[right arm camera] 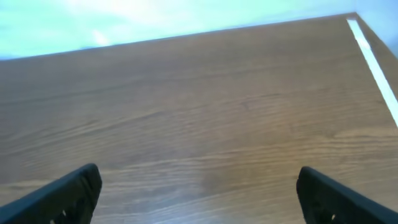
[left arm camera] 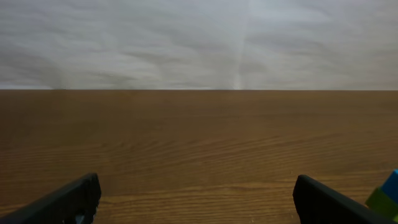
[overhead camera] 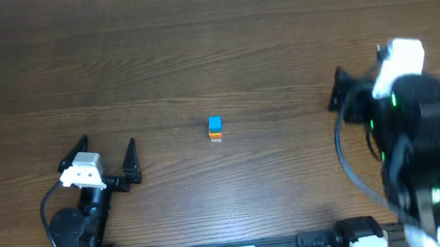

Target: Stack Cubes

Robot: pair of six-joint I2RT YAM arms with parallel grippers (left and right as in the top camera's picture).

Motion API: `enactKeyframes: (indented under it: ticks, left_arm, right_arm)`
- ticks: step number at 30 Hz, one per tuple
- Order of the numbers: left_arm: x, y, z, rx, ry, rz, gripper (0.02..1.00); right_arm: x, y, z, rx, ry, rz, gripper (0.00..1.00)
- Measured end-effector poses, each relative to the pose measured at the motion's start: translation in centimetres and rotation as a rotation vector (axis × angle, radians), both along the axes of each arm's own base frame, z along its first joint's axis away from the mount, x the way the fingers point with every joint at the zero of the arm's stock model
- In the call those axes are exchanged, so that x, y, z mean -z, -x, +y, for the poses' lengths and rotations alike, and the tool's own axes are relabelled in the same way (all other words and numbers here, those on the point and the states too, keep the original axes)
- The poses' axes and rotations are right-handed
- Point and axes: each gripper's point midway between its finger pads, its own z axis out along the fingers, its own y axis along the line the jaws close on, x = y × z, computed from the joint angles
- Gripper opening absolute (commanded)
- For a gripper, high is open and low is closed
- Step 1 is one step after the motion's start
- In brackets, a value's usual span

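The left gripper (overhead camera: 107, 142) has its fingers spread wide with nothing between them. It sits raised over the table (overhead camera: 194, 43), a fair way from the cube stack (overhead camera: 215, 129) on its left side. The right gripper (right arm camera: 199, 173) is likewise splayed and empty, lifted, and well apart from the stack on its right side. The stack stands alone between them, touching neither. It has a blue cube (overhead camera: 215, 123) on top with orange showing beneath it; how many cubes it holds I cannot tell. No loose cube lies around the stack, so I judge the stacking done and the step in hand a retreat. The next move calls for little: both arms should stay wide of the stack, with no sweep across it that could topple it.
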Motion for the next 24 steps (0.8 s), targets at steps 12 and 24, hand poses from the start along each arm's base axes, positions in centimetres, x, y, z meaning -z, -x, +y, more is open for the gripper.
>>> enactKeyframes:
  ticks: [12,24]
  left_arm:
    - [0.0,0.0,0.0,0.000,0.000,0.000,1.000]
    - [0.0,0.0,0.0,0.000,0.000,0.000,1.000]
  right_arm:
    - [4.4,4.1,0.8,-0.074,0.014,-0.325,0.993]
    - [5.8,3.9,1.7,-0.125,0.024,-0.485,0.991]
